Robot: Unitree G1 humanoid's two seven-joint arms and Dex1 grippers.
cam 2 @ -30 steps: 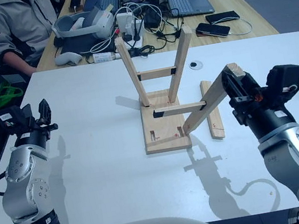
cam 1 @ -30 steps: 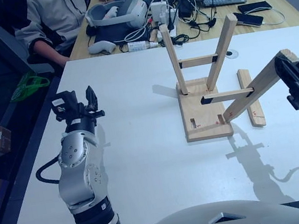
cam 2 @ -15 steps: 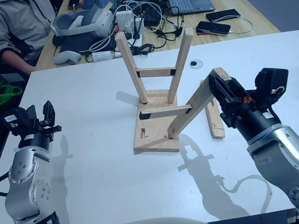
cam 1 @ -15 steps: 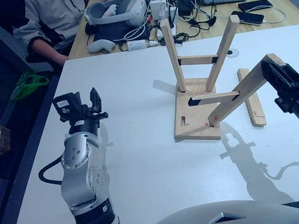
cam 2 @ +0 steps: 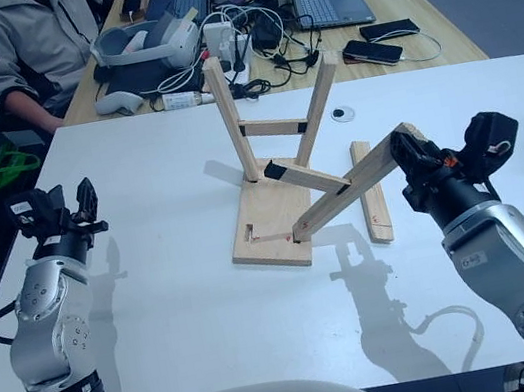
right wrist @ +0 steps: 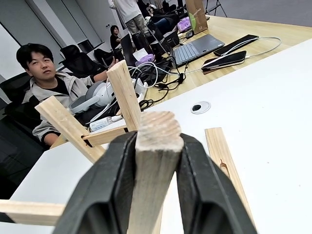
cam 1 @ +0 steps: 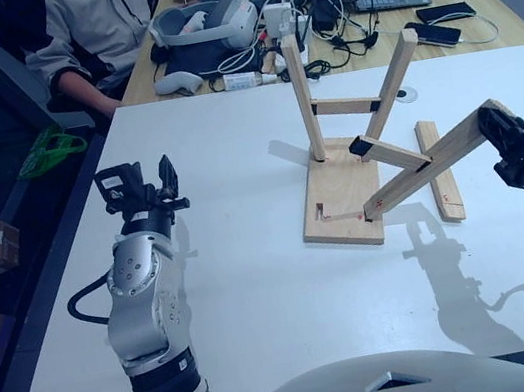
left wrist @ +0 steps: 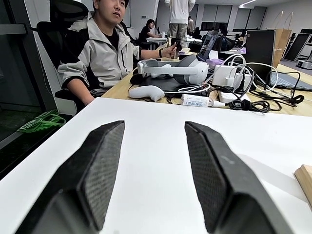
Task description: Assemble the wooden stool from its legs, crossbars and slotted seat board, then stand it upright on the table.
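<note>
I'm clamping my right gripper [right wrist: 155, 146] on the end of one leg [cam 2: 330, 206]; a loose piece [cam 2: 377, 214] is lying just below. Farther ahead, the seat board [cam 2: 272, 243] is holding two braced legs [cam 2: 232, 125]. My left gripper [cam 1: 153, 180] is idling open. About halfway, I judge.

White table [cam 1: 258, 288]. Bearing: slotted seat board [cam 1: 343, 222], right of centre; loose wooden bar [cam 1: 448, 196] lying flat at board's 3 o'clock, just beside; small round disc [cam 2: 341, 114] at 1 o'clock, apart.

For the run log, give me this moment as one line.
right gripper: shut on stool leg | left gripper: open, empty | loose leg: flat on table
</note>
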